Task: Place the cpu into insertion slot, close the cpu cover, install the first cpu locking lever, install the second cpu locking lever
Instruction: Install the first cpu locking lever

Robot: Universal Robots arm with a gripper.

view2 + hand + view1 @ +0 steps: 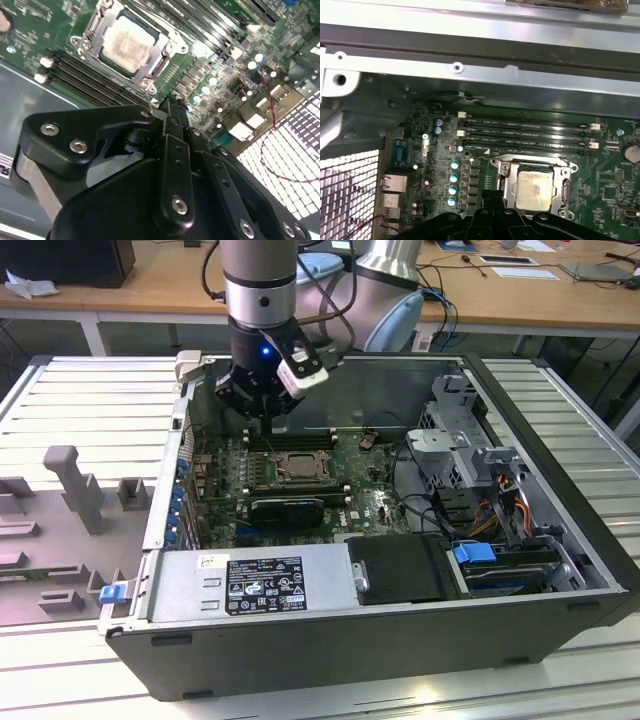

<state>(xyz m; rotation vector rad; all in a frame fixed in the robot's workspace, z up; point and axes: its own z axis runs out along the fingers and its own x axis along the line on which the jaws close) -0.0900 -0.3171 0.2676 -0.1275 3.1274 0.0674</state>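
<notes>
The cpu (127,44) lies flat in the insertion slot (290,469), its pale, smeared metal face up; it also shows in the first wrist view (535,189). The cpu cover (167,49) lies down around it as a silvery frame (566,185). A thin wire lever end (148,90) sticks out at the socket corner nearest my fingertips. My gripper (266,418) hangs just above the board beside the socket, toward the case's back wall. Its fingers (170,107) are shut with nothing between them (492,196).
Long black memory slots (525,134) run between the socket and the case wall (480,55). A black card (287,508), the power supply (255,585), a drive cage (460,430) and loose cables (500,510) crowd the open case. A grey fixture (70,490) stands at the exterior view's left.
</notes>
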